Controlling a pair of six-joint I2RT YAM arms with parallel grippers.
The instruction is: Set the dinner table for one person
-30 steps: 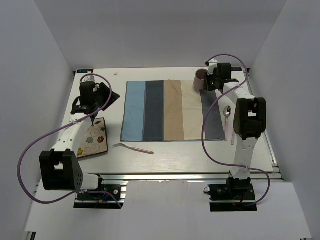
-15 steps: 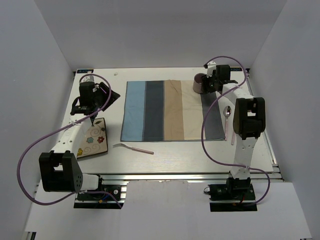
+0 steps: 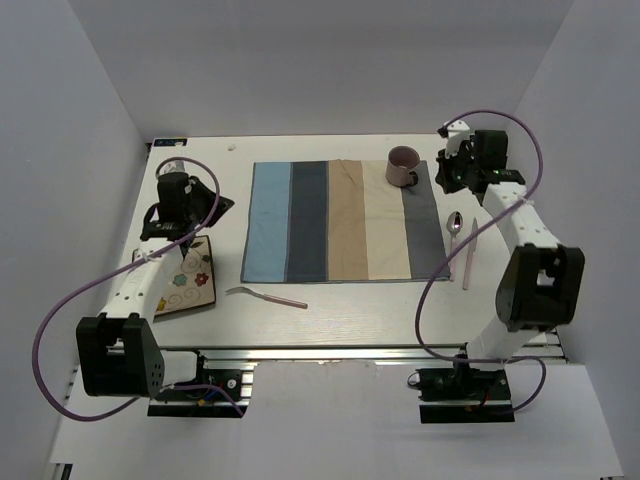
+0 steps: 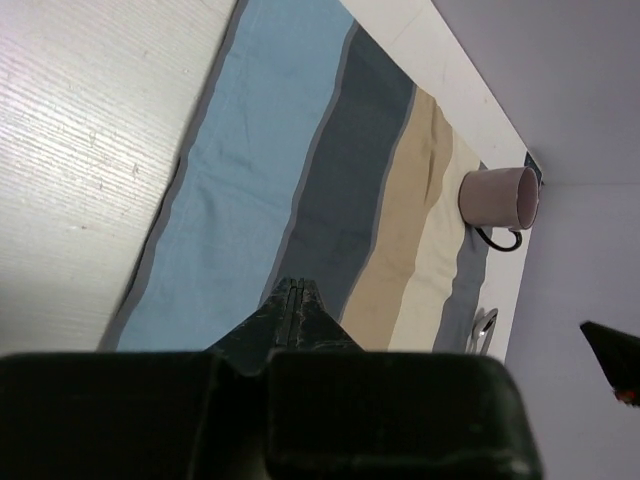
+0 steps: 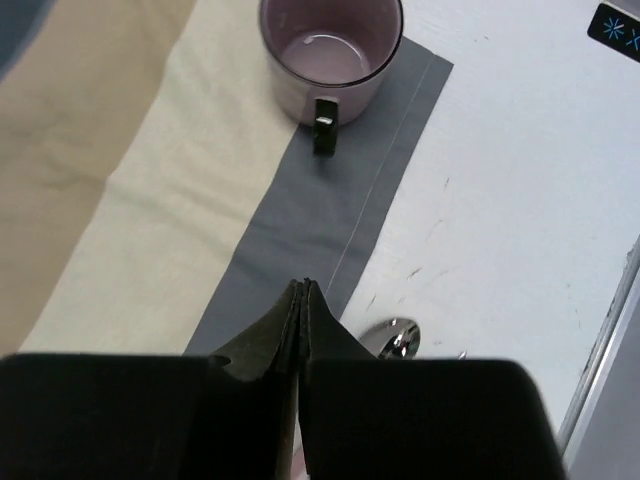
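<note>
the dinner table [image 3: 350, 310] fills the middle of the top view. it's off-white, rigid and way too big to lift, so i'd say it's just the surface you work on and there's nothing to grab.

the stuff on it is another story. the mug [image 3: 403, 166] at the upper right corner of the striped placemat [image 3: 330, 220] looks hard and breakable, so i'd take it by the rim or the handle.

left gripper [image 4: 292, 287] and right gripper [image 5: 302, 288] are both pinched closed with nothing between the fingers.

hard to read:
- the patterned plate [image 3: 190, 285] at lower left is partly under the left arm [image 3: 140, 280]
- a dark flat thing [image 3: 222, 195] at upper left is too small to make out
- the thin pink stick [image 3: 467, 255] just beside the spoon [image 3: 455, 223] could be a knife or not, can't tell
</note>
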